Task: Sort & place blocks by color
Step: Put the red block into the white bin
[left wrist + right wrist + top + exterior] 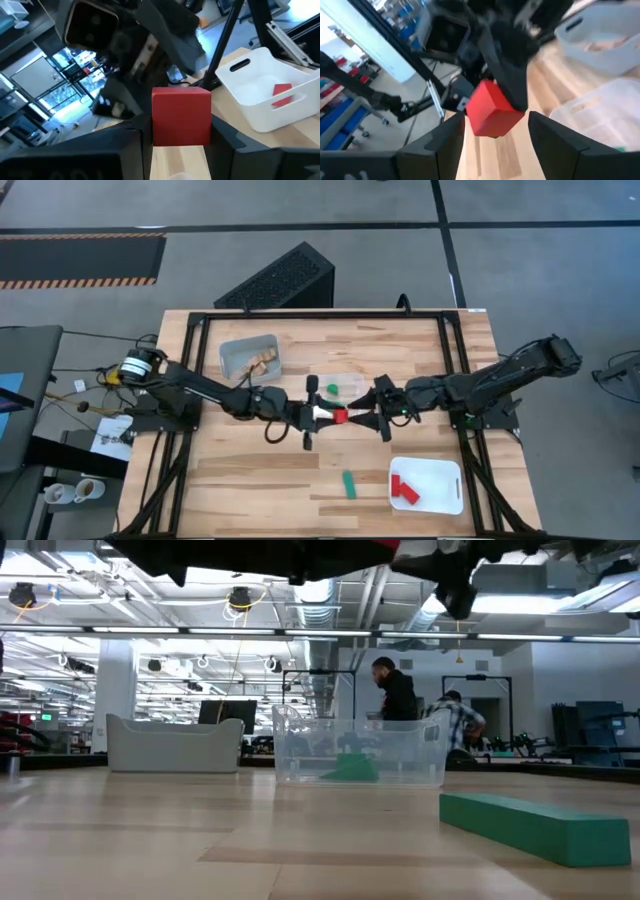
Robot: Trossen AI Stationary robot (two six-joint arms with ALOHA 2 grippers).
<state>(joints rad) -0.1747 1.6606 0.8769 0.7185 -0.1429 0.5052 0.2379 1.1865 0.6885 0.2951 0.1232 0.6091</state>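
Note:
My left gripper (328, 417) is shut on a red cube block (339, 417) (181, 116), held in the air over the table's middle. My right gripper (366, 417) (497, 137) faces it from the right, open. Its two fingers stand on either side of the cube, and a gap shows at each. A green bar block (349, 484) (535, 825) lies flat on the table near the front. Other red blocks (405, 490) lie in the white tray (445, 475), green ones (332, 389) in the clear container (350, 380), and pale wood ones (262, 363) in the grey tray (232, 352). My left gripper pinches the red cube by two opposite side faces (157, 125) between its two fingers. The fingers come level from the table's left. The cube is lifted clear of the table and sticks out beyond the fingertips toward my right gripper.
The clear container stands just beyond the two grippers. The grey tray is at the far left, and the white tray (260, 95) sits near the front right. Bare wood lies between the green bar and the table's left edge. People stand in the room beyond the table.

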